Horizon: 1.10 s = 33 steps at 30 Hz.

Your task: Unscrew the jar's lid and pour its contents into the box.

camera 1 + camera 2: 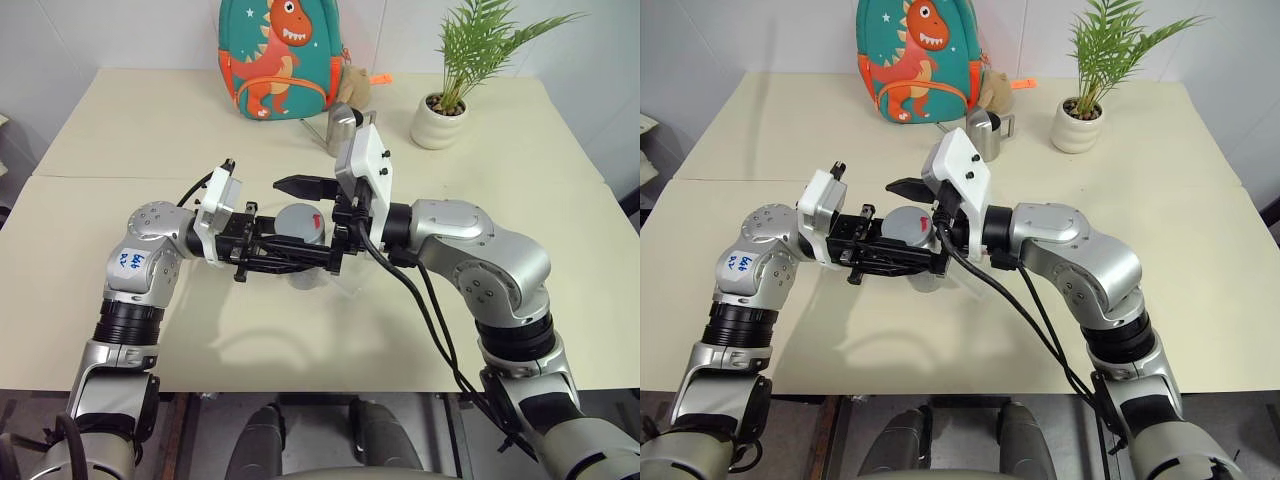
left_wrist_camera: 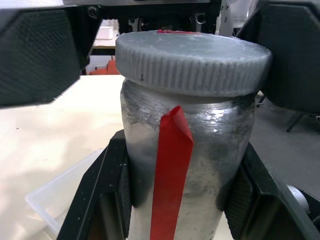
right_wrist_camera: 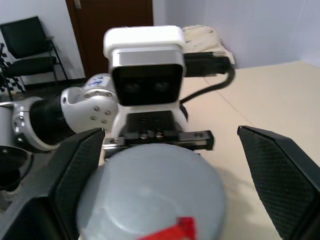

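Head views: the left gripper is clamped level around the jar, held above the table near its front middle, beside the clear box. The right gripper straddles the grey lid with its fingers spread. A dinosaur backpack and potted plant stand at the far edge.

Left wrist view: a red tape strip runs down the jar; no writing is legible.

Right wrist view: the lid carries a red mark.
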Each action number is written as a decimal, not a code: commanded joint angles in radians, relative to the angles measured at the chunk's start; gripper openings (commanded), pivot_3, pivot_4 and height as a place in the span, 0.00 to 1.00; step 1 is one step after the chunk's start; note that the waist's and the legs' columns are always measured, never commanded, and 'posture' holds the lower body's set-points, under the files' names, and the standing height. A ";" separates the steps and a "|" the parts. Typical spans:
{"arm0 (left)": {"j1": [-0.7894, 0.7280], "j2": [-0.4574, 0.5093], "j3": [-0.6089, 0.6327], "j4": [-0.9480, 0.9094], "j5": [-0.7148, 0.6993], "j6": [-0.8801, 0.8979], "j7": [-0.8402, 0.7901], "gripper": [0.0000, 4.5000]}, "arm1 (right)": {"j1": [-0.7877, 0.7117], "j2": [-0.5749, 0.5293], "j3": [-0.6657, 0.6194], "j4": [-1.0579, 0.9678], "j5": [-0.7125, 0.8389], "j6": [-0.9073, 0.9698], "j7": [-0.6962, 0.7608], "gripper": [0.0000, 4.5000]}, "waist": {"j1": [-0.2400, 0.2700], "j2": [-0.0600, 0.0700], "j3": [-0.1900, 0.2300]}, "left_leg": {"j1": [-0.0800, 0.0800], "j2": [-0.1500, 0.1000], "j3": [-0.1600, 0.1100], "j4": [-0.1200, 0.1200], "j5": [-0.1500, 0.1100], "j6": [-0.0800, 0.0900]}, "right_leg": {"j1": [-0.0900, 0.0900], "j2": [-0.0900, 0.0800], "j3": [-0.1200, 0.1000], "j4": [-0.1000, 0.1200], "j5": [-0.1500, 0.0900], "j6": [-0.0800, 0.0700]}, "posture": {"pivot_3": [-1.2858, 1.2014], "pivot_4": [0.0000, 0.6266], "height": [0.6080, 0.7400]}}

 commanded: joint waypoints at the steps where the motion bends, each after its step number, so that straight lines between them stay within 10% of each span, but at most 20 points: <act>1: -0.021 0.003 0.005 -0.012 -0.005 -0.012 -0.011 0.42 | -0.020 -0.014 -0.022 0.000 -0.016 -0.030 0.017 1.00 | 0.000 0.000 0.000 | 0.000 0.000 0.000 0.000 0.000 0.000 | 0.000 0.000 0.000 0.000 0.000 0.000 | 0.52 0.24 1.00; 33: -0.033 0.010 0.009 0.018 0.006 -0.019 -0.017 0.42 | 0.075 -0.315 -0.259 -0.180 0.204 0.143 0.035 1.00 | 0.001 0.000 0.000 | 0.000 0.000 0.000 0.000 0.000 0.000 | 0.000 0.000 0.000 -0.001 0.000 0.000 | 0.52 0.24 1.00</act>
